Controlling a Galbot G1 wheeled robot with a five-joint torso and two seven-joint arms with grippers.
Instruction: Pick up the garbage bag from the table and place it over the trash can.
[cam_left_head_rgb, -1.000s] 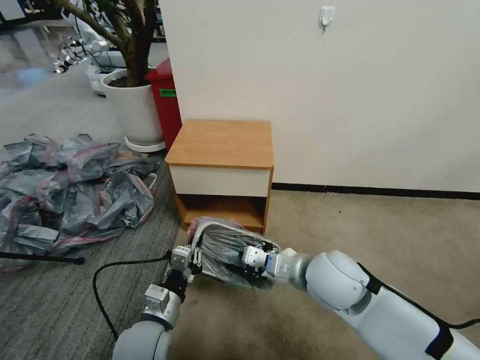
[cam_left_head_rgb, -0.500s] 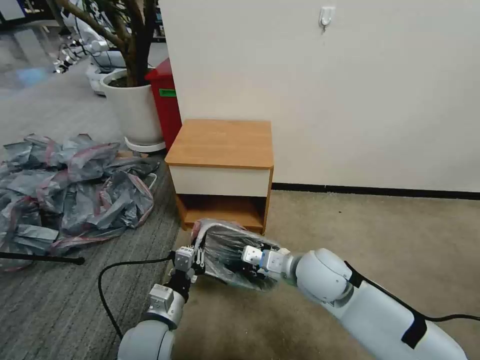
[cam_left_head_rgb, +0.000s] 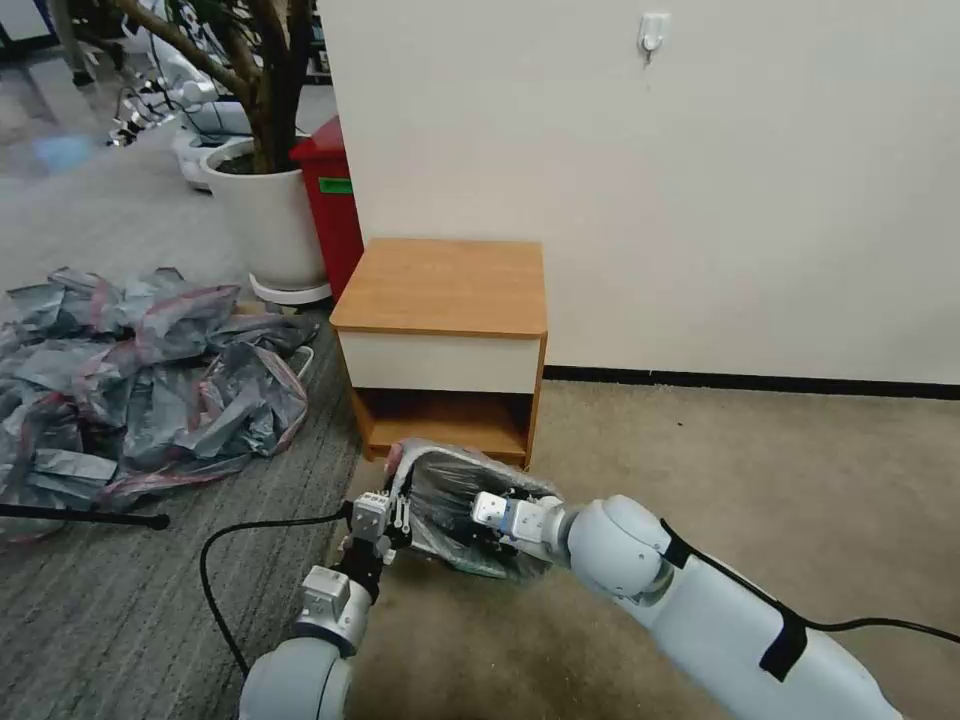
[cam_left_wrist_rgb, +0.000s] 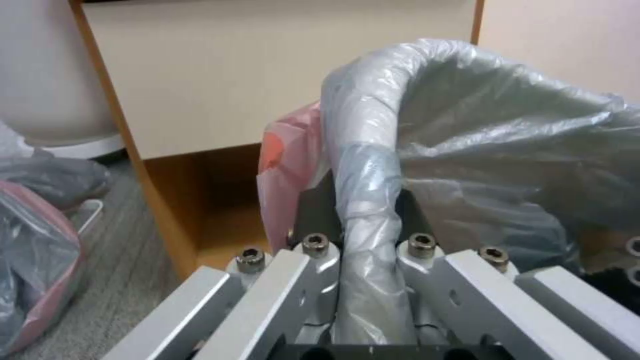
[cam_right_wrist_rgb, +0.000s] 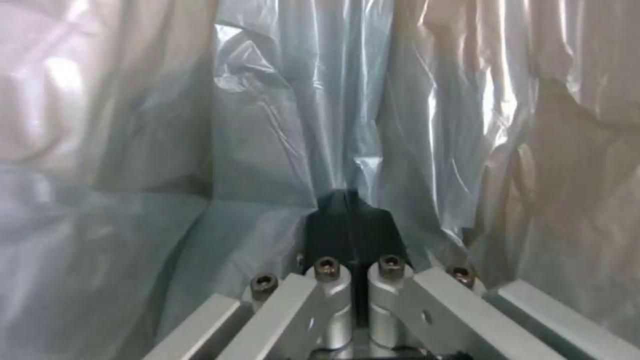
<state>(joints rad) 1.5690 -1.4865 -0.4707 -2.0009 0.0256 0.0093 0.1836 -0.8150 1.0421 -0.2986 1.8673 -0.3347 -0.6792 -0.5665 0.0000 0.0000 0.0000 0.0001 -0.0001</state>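
The garbage bag (cam_left_head_rgb: 455, 495) lies draped over the trash can on the bare brown floor just in front of the table (cam_left_head_rgb: 440, 285). The can is hidden under the plastic; its rolled rim shows as a shape beneath the bag (cam_left_wrist_rgb: 363, 150). My left gripper (cam_left_head_rgb: 395, 520) is shut across that bag-wrapped rim, one finger on each side (cam_left_wrist_rgb: 353, 200). From the right, my right gripper (cam_left_head_rgb: 470, 522) reaches into the bag's mouth. It is shut, its black fingertips (cam_right_wrist_rgb: 347, 215) together against the grey plastic inside (cam_right_wrist_rgb: 280, 125). A pink edge of the bag (cam_left_wrist_rgb: 287, 160) hangs beside the rim.
A big heap of grey-pink bags (cam_left_head_rgb: 150, 380) covers the floor at the left. A white plant pot (cam_left_head_rgb: 265, 220) and a red bin (cam_left_head_rgb: 330, 200) stand behind the table by the wall. A black cable (cam_left_head_rgb: 215, 560) loops beside my left arm.
My right arm has slid left, carrying its shut gripper deeper into the bag's mouth. The left gripper keeps its hold on the rim with hardly any shift.
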